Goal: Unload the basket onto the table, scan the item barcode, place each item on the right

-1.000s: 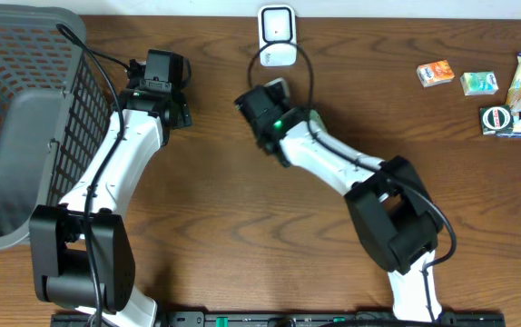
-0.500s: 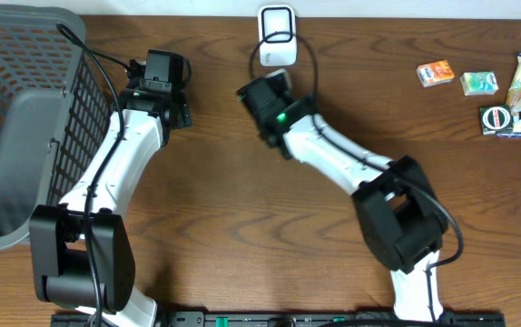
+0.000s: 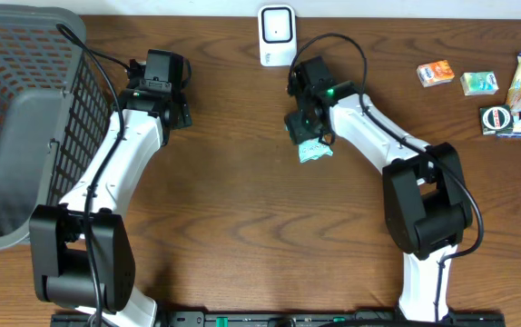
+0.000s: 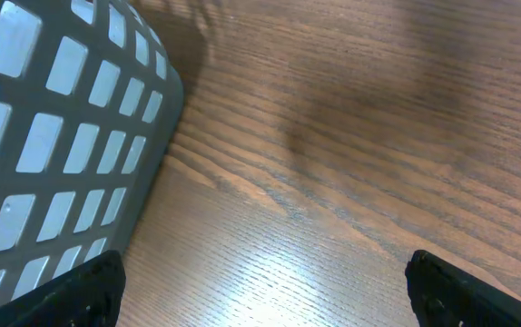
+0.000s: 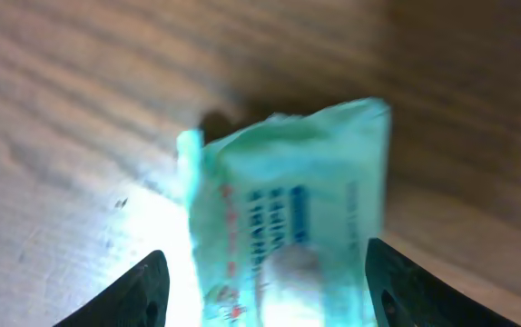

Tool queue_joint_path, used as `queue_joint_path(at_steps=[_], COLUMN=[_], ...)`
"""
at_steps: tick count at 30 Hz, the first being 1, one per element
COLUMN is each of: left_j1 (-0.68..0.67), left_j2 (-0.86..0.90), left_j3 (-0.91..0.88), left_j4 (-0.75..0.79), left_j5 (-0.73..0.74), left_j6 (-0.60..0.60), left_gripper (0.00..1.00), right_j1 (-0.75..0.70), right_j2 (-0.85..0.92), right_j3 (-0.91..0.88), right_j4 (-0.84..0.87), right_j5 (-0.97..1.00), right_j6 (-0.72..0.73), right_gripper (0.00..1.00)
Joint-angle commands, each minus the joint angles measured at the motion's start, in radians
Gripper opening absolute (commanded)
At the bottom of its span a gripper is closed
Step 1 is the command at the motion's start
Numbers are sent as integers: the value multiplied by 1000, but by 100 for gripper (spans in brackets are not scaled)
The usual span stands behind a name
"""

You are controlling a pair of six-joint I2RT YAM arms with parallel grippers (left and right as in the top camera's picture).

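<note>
The small teal plastic packet (image 5: 288,209) is low over the brown wooden table (image 3: 233,218), a little in front of and to the right of the white barcode scanner (image 3: 277,34) at the far edge. Seen from overhead, it pokes out just below the right gripper (image 3: 308,134). The right wrist view shows it between that gripper's two fingertips (image 5: 152,286), its printed face towards the camera (the blue lettering is blurred, and no barcode can be made out). The fingers stand apart on either side of the packet. I cannot tell whether they are pinching it or have let it go. Half a second ago this gripper was up beside the scanner with the packet out of sight, and since then the arm has swung right and back from it. That suggests either a finished pass or a repositioning, so a scan may still be needed. The left gripper (image 4: 265,286) hangs wide open and empty beside the grey plastic mesh basket (image 3: 24,109). A cluster of other snack packets (image 3: 479,83) lies well apart at the far right.
</note>
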Motion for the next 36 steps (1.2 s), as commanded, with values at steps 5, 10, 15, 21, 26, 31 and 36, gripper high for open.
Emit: queue_joint_path(at_steps=[5, 10, 15, 21, 26, 31, 36], left_j1=[1, 1, 1, 1, 1, 1, 1], left_j2=[-4, -4, -4, -4, -4, -4, -4], left_j3=[12, 12, 12, 12, 12, 12, 12], left_j4=[-3, -3, -3, -3, -3, -3, -3], left_j5=[-14, -14, -14, -14, -14, -14, -14], left_j6=[5, 5, 5, 5, 5, 5, 5], left_gripper=[98, 98, 98, 98, 98, 98, 98], right_j1=[13, 13, 13, 13, 13, 8, 6], right_j2=[-23, -22, -22, -27, -50, -55, -52], right_j3=[-47, -70, -73, -55, -5, 13, -8], right_j4=[15, 18, 17, 14, 5, 14, 13], right_j5=[4, 11, 10, 10, 16, 40, 40], right_j6=[-30, -30, -30, -21, 4, 3, 4], right_gripper=[61, 60, 48, 73, 73, 72, 66])
